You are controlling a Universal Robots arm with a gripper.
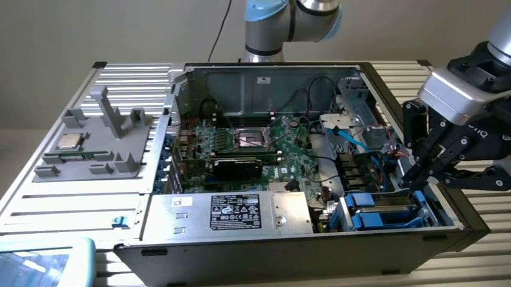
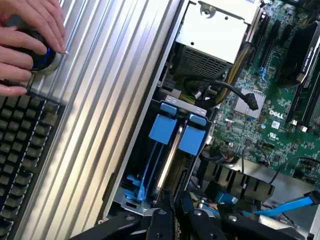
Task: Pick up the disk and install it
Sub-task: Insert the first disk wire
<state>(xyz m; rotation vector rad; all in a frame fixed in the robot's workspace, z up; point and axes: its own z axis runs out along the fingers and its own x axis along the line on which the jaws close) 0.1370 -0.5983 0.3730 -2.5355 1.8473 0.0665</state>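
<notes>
The open computer case (image 1: pixel 447 230) lies on a ribbed metal bench (image 1: pixel 72 203). The robot arm (image 1: pixel 291 18) rises behind the case. The tool (image 1: pixel 415 178) hangs over the corner of the case on the exterior view's right, its tips just above the drive bay. The disk (image 1: pixel 383 208), grey metal with a bright blue frame, sits down in that bay, near the front wall of the case and just beside the large silver power supply (image 1: pixel 236 212) with its black label. In the wrist view the tool (image 2: pixel 173 212) has its two dark fingers (image 2: pixel 161 217) drawn nearly together, with a thin slit between them. They stand over the end of the bay opposite the two blue tabs (image 2: pixel 162 127). Whether they touch or pinch the disk's edge cannot be told. The green motherboard (image 1: pixel 264 143) fills the middle of the case, and a blue cable (image 1: pixel 351 140) runs across its side nearest the bay. Well apart, on the exterior view's left, a small square silver processor chip (image 1: pixel 68 142) rests on a grey fixture (image 1: pixel 104 128). In the wrist view a person's hand (image 2: pixel 27 37) rests on a round knob with a blue ring (image 2: pixel 47 62), next to a black keyboard (image 2: pixel 22 150) on the bench.
</notes>
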